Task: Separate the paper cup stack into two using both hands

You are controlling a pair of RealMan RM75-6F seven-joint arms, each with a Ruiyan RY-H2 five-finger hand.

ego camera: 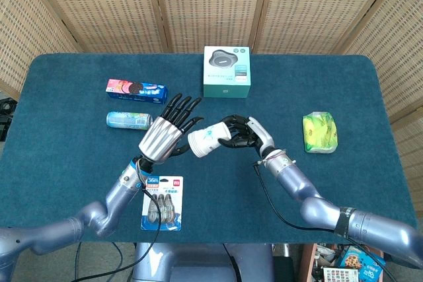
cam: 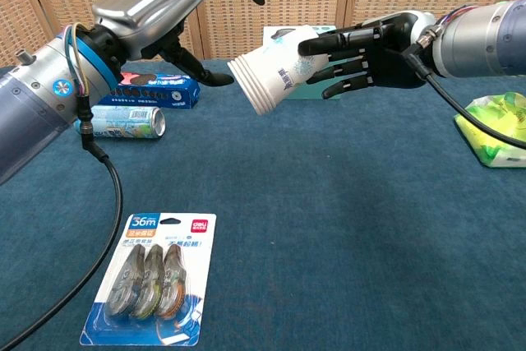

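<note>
Chest view: right robot hand (cam: 366, 43) is gripping the paper cup stack (cam: 275, 76) above the table (cam: 345, 228), long axis sideways, rims facing the spread left robot hand (cam: 168, 2) just beside.

Both views are bright and evenly lit, with sharp focus and no motion blur. Soft, faint shadows fall on the dark teal felt tabletop (cam: 345, 228) beneath the arms. The silver metal back of the left hand (cam: 156, 2) carries mild glare.
</note>
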